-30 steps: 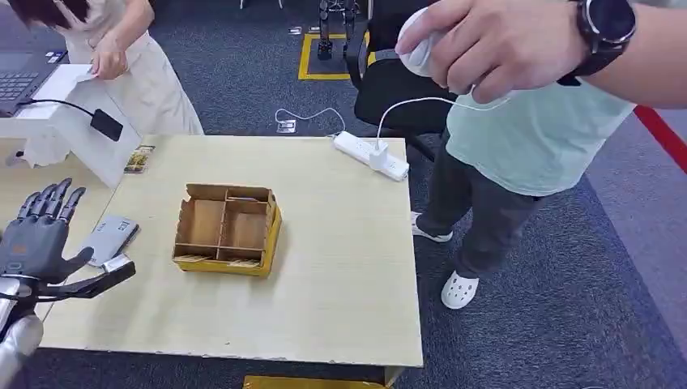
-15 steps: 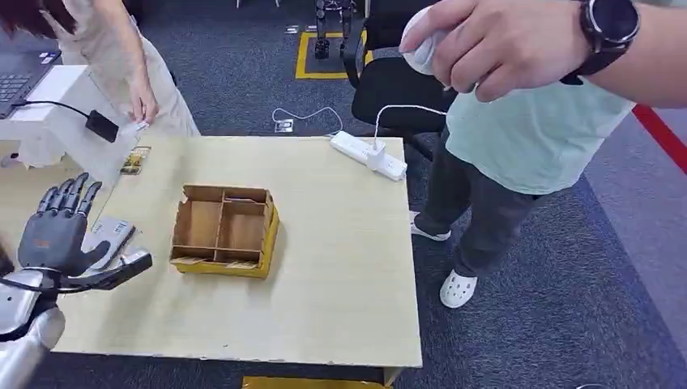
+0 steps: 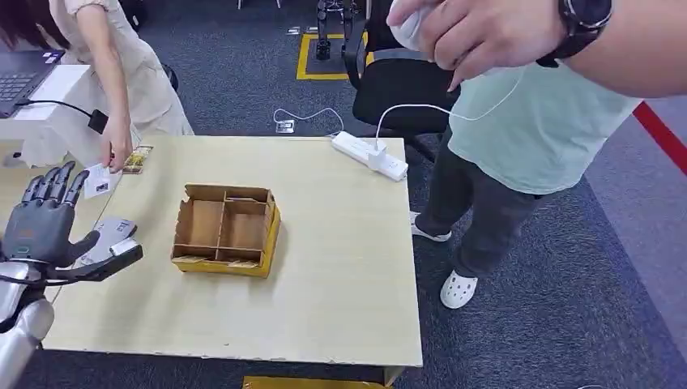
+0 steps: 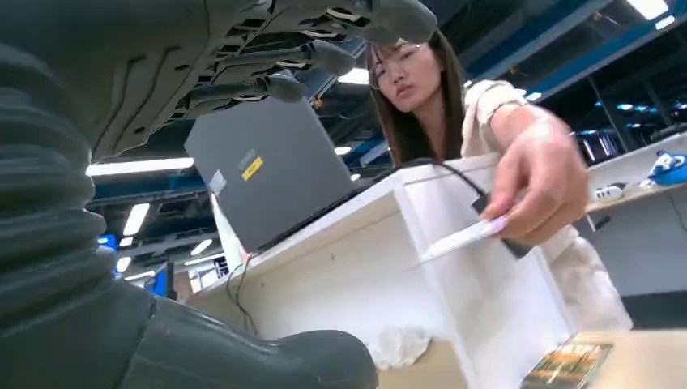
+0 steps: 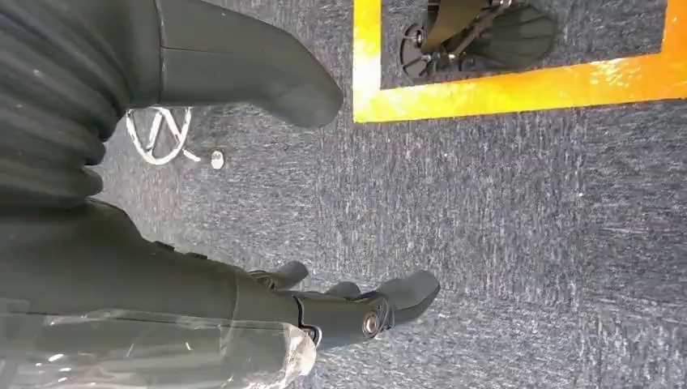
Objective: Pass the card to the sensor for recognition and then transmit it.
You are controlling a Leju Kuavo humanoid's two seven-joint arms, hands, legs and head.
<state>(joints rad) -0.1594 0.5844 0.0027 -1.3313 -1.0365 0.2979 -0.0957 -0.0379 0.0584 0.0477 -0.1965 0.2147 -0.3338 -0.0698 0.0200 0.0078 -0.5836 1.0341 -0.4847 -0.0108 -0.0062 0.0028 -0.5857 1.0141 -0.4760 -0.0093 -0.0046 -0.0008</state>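
At the table's [image 3: 340, 267] left edge, one left hand [image 3: 44, 227], fingers [image 3: 57, 185] spread, empty; one card [image 3: 99, 181] in a person's hand [image 3: 118, 150].

cardboard tray [image 3: 227, 229], power strip [image 3: 369, 155], laptop [image 4: 267, 166]

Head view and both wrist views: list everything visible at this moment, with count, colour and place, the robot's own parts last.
card: one, white, held by a person's hand at the table's far left corner
sensor: one, grey, flat on the table's left edge, partly behind the left robot hand
box: one, brown cardboard with compartments, yellow base, mid-table
table: one, light wood
small printed pack: one, multicoloured, far left corner of the table
power strip: one, white, far edge of the table
laptop: one, dark, on the white stand at left
office chair: one, black, behind the table
people: two, one at left, one at right
left robot hand: dark grey, fingers spread, holding nothing
right robot hand: dark, hanging over carpet
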